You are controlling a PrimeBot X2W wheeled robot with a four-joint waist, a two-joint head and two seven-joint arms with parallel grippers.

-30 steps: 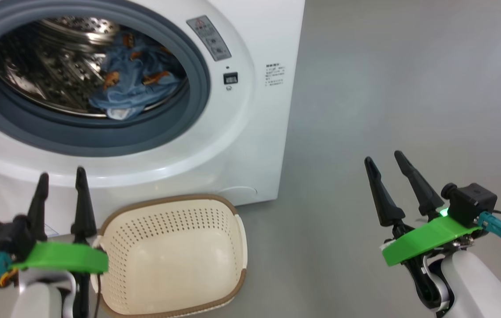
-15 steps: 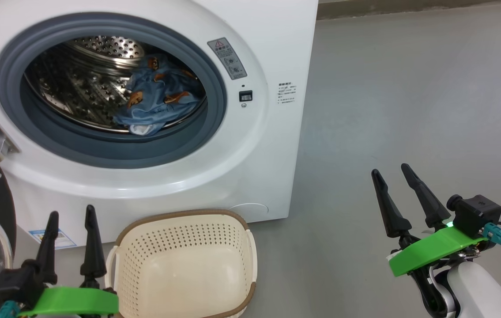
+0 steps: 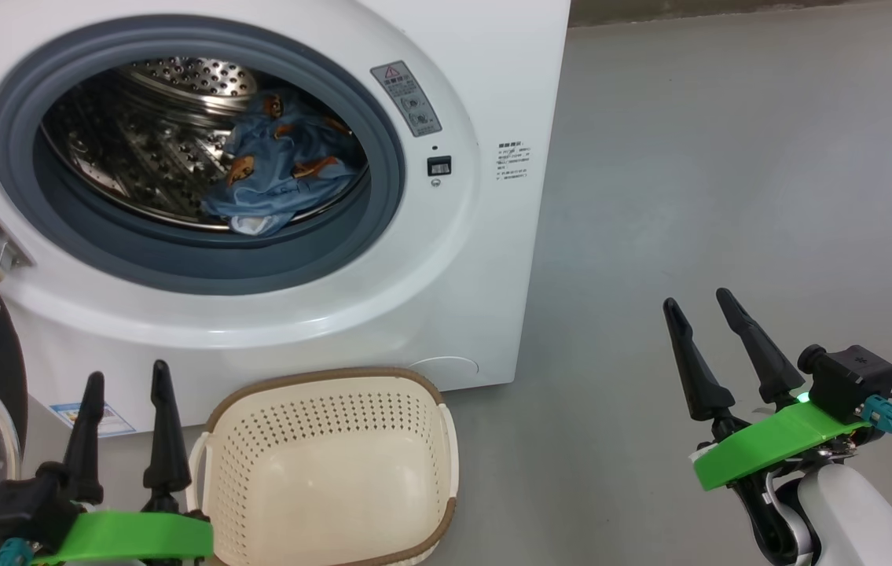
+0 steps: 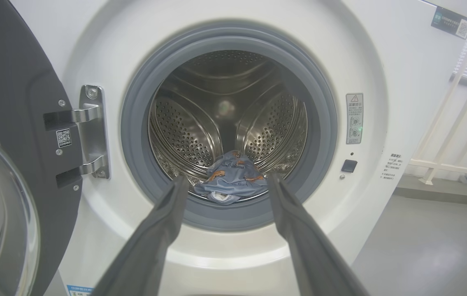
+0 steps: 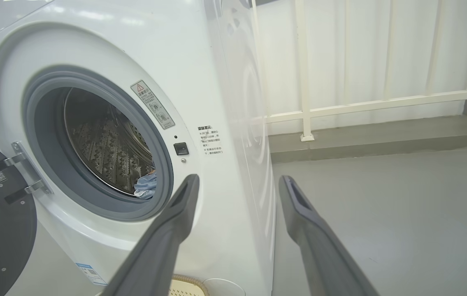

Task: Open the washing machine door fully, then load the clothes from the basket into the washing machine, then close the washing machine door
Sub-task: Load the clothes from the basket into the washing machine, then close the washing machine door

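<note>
The clothes [image 3: 277, 177] are lying bunched in the lower right of the steel drum [image 4: 184, 135], just behind the grey rubber ring [image 3: 202, 267], and they are sitting in the same heap as a second ago. The washing machine [image 3: 461, 259] is standing with its mouth uncovered. The washing machine door [image 4: 7, 82] is hanging swung out on its hinge [image 4: 91, 131] at the machine's left. The basket [image 3: 320, 374] is resting on the floor [image 3: 728, 157] just in front of the machine, below the opening, showing only bare cream plastic inside.

What is changing is the head view itself. Machine and basket are sliding through it together, so the camera is drawing back and taking in the door's dark edge, while the things themselves are staying put.

The left claw [image 3: 127, 376] is hovering just left of the basket, fingers spread wide and gripping nothing. The right claw [image 3: 697, 299] is hanging over bare floor well to the machine's right, equally wide and empty.

Loading is looking finished, leaving the door to be swung shut. The left claw seems better placed for that.
</note>
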